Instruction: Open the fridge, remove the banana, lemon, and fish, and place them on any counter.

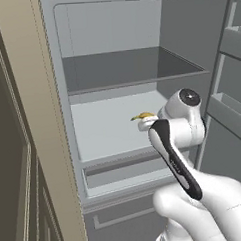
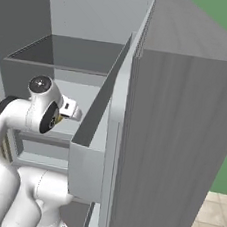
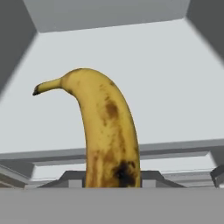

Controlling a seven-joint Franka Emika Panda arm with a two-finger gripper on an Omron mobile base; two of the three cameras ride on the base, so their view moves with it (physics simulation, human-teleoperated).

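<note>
The fridge (image 1: 113, 130) stands open, and my hand reaches in over its pale lower shelf. My gripper (image 1: 146, 122) is shut on the banana (image 1: 144, 115), whose yellow tip sticks out to the left of the hand. In the hand view the banana (image 3: 109, 131), yellow with brown spots and a dark stem tip, rises from between the jaws of the gripper (image 3: 111, 181) and curves up and left. From the right base view the gripper (image 2: 75, 112) sits just inside the fridge (image 2: 82, 56). The lemon, the fish and the counter are out of view.
The open fridge door (image 1: 232, 106) with its bins stands close on the right; in the right base view the door (image 2: 177, 143) is seen edge-on. A beige cabinet panel (image 1: 27, 122) borders the left. An upper shelf (image 1: 135, 69) lies above the hand, a drawer front (image 1: 125, 170) below.
</note>
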